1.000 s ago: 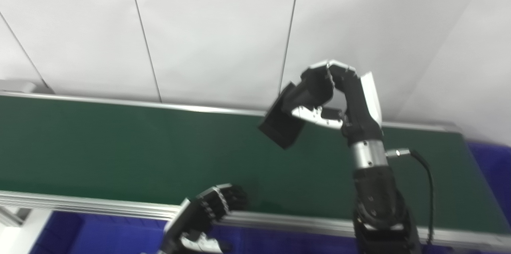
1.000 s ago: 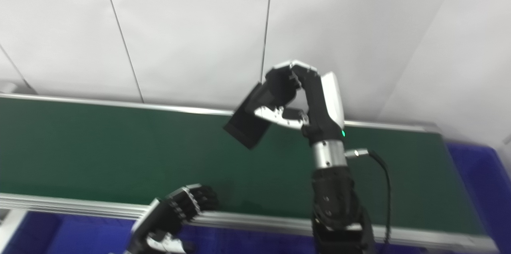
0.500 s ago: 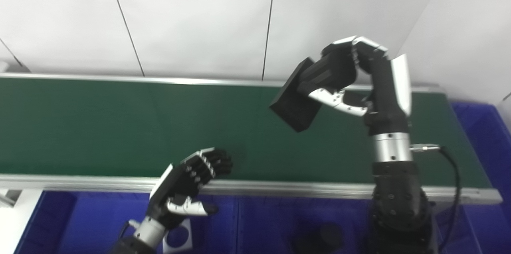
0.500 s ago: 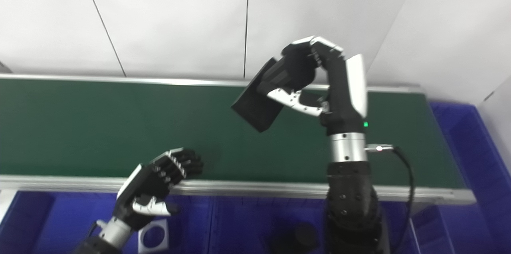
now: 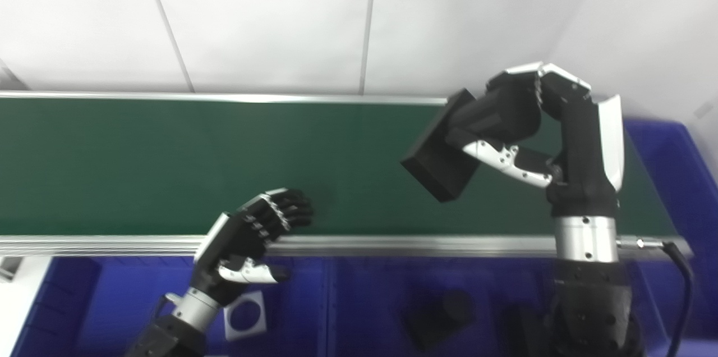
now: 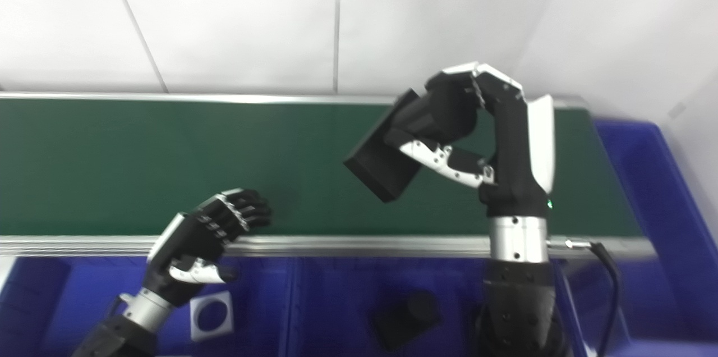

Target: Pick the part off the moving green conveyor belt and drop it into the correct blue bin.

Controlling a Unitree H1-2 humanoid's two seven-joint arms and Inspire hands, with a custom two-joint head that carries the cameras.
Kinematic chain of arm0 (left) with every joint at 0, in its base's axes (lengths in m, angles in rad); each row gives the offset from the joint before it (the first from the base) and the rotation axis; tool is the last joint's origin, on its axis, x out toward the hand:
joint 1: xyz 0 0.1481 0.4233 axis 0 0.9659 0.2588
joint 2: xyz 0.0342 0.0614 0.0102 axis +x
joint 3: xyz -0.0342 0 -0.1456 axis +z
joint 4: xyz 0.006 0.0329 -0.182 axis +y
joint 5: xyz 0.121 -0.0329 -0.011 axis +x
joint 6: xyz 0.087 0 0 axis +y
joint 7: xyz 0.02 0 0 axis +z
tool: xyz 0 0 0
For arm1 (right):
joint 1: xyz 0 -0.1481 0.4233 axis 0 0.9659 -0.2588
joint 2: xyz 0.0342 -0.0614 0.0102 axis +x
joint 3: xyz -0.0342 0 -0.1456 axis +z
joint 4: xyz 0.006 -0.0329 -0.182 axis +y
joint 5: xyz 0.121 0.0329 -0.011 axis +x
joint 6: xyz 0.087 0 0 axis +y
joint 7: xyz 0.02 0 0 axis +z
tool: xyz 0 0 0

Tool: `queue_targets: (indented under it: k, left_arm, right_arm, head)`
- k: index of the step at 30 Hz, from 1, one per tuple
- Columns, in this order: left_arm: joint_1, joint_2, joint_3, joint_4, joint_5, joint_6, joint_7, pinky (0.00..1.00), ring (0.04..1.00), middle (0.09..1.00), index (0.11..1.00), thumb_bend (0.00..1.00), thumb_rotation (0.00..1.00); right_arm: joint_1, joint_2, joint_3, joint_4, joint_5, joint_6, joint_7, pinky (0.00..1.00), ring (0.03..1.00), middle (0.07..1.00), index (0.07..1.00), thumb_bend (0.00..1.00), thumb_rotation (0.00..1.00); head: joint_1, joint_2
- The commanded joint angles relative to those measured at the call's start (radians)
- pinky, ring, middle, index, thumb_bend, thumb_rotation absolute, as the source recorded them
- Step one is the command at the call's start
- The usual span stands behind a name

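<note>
- Clearly, the right hand (image 5: 527, 127) has its fingers closed around one end of the black block (image 5: 443, 158), holding it tilted above the right end of the green conveyor belt (image 5: 168, 166).
- It looks rigid, boxy and light; smooth faces may slip, so a grip across its flat sides suits it.
- At the belt's near edge, the left hand (image 5: 252, 239) hangs empty, fingers loosely curled, over the blue bins (image 5: 364, 301).
</note>
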Motion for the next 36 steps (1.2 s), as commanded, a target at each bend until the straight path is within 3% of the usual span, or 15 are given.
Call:
queue_targets:
  k: [1, 14, 36]
  left_arm:
    - [-0.006, 0.006, 0.005, -0.044, -0.018, 0.01, -0.002, 0.73, 0.733, 0.737, 0.714, 1.0, 0.07]
    - [-0.001, 0.026, 0.035, -0.099, -0.053, 0.072, -0.008, 0.72, 0.725, 0.733, 0.712, 1.0, 0.05]
    - [-0.007, 0.06, 0.065, -0.14, -0.103, 0.115, -0.022, 0.7, 0.707, 0.725, 0.71, 0.99, 0.05]
  right_arm:
    - [0.023, 0.015, -0.007, -0.043, -0.002, -0.01, -0.01, 0.41, 0.45, 0.506, 0.484, 0.52, 0.0]
    - [0.197, 0.047, -0.011, -0.038, -0.051, -0.083, -0.075, 0.42, 0.453, 0.509, 0.477, 0.52, 0.0]
    - [0.437, 0.1, -0.066, 0.227, 0.009, -0.192, -0.295, 0.43, 0.452, 0.507, 0.484, 0.52, 0.0]
  head:
    - [-0.005, 0.006]
    - [-0.111, 0.047]
    - [-0.186, 0.097]
